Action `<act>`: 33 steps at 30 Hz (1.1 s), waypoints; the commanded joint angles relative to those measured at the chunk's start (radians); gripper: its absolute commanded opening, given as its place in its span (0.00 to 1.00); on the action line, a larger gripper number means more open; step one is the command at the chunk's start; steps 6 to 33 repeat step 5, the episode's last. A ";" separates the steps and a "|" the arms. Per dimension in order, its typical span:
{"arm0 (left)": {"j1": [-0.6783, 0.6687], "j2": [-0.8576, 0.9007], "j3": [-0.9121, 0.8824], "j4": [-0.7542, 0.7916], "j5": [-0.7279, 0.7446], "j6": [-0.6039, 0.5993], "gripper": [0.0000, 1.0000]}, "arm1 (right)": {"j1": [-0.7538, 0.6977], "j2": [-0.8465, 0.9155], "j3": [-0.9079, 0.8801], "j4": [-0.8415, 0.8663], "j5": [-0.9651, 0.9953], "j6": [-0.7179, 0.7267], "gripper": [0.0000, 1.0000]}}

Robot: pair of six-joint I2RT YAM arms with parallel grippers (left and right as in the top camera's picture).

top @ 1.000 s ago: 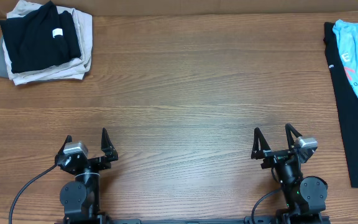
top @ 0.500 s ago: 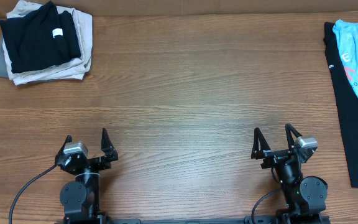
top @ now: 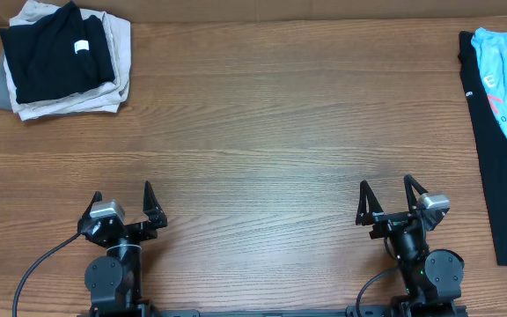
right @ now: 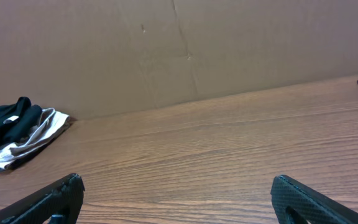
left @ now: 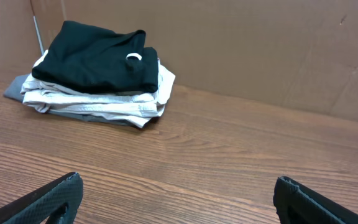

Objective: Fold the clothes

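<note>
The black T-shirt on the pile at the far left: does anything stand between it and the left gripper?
Nothing visible does. Only bare table lies between the open left gripper and the black T-shirt. The T-shirt sits uncovered on top of the beige garment.

A plain black T-shirt (top: 51, 55), folded into a compact rectangle with its small white neck label (top: 81, 47) facing up, lies atop a beige folded garment (top: 120, 62) at the desk's (top: 262, 132) far left corner.
</note>
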 commanded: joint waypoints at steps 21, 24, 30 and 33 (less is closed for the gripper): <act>0.008 -0.011 -0.003 0.002 0.012 0.027 1.00 | -0.003 -0.012 -0.011 0.005 -0.004 0.006 1.00; 0.008 -0.011 -0.003 0.002 0.012 0.027 1.00 | -0.003 -0.012 -0.011 0.005 -0.004 0.006 1.00; 0.008 -0.011 -0.003 0.002 0.012 0.027 1.00 | -0.003 -0.012 -0.011 0.005 -0.004 0.006 1.00; 0.008 -0.011 -0.003 0.002 0.012 0.027 1.00 | -0.003 -0.012 -0.011 0.005 -0.004 0.006 1.00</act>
